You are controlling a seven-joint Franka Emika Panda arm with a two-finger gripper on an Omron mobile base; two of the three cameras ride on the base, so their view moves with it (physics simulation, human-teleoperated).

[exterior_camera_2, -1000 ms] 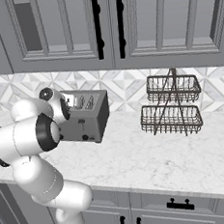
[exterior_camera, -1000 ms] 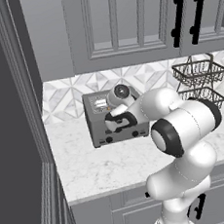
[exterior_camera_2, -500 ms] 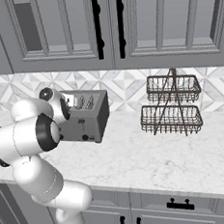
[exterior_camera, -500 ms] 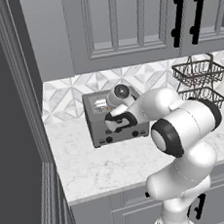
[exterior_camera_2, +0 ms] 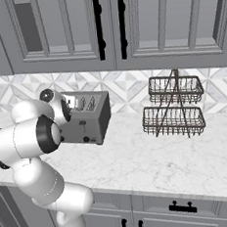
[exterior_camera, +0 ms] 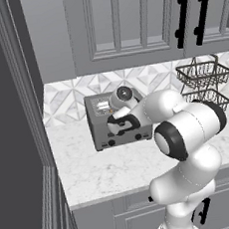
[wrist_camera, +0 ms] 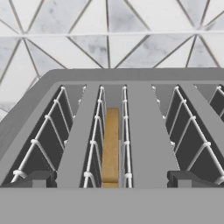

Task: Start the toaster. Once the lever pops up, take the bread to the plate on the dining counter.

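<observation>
White grey-veined marble tabletop (exterior_camera_2: 155, 165) runs along the wall. Backsplash (exterior_camera_2: 127, 87) behind it: grey and white triangular tiles. Grey panelled wall cabinets (exterior_camera_2: 175, 21) above, with black vertical handles (exterior_camera_2: 98, 26). Grey base cabinets (exterior_camera_2: 160, 219) below, with black handles. Two-tier wire basket (exterior_camera_2: 176, 107) stands near the tabletop's back edge. Tall grey panel (exterior_camera: 22, 96) bounds the tabletop's left end.

toaster (exterior_camera: 118, 122): slots open upward | bread (wrist_camera: 111, 146): wire guides close either side | overhead: cabinets (exterior_camera_2: 107, 27) | right: wire basket rack (exterior_camera_2: 175, 104), well apart
</observation>
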